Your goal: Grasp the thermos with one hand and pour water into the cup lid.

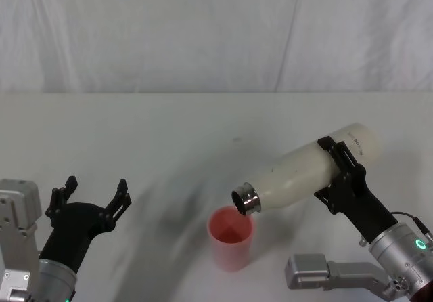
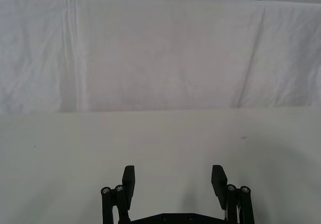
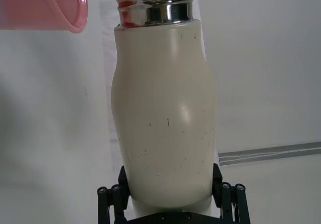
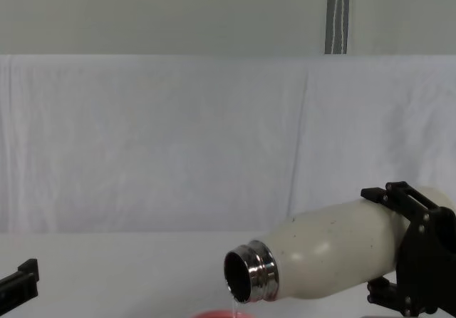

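The cream-white thermos (image 1: 308, 168) is tipped almost level, its steel neck (image 1: 245, 201) just over the rim of the pink cup lid (image 1: 231, 238), which stands upright on the table. My right gripper (image 1: 342, 175) is shut on the thermos around its lower body. From the chest, a thin stream of water falls from the open mouth (image 4: 239, 277) toward the cup lid's rim (image 4: 222, 314). The right wrist view looks along the thermos (image 3: 163, 118), with the cup lid (image 3: 47, 8) beside the neck. My left gripper (image 1: 93, 195) stays open at the near left, holding nothing; its fingers (image 2: 129, 180) stand apart.
The white table (image 1: 169, 133) runs back to a white cloth backdrop (image 1: 216, 31). My right arm's grey forearm housing (image 1: 331, 273) lies low at the near right, close to the cup lid.
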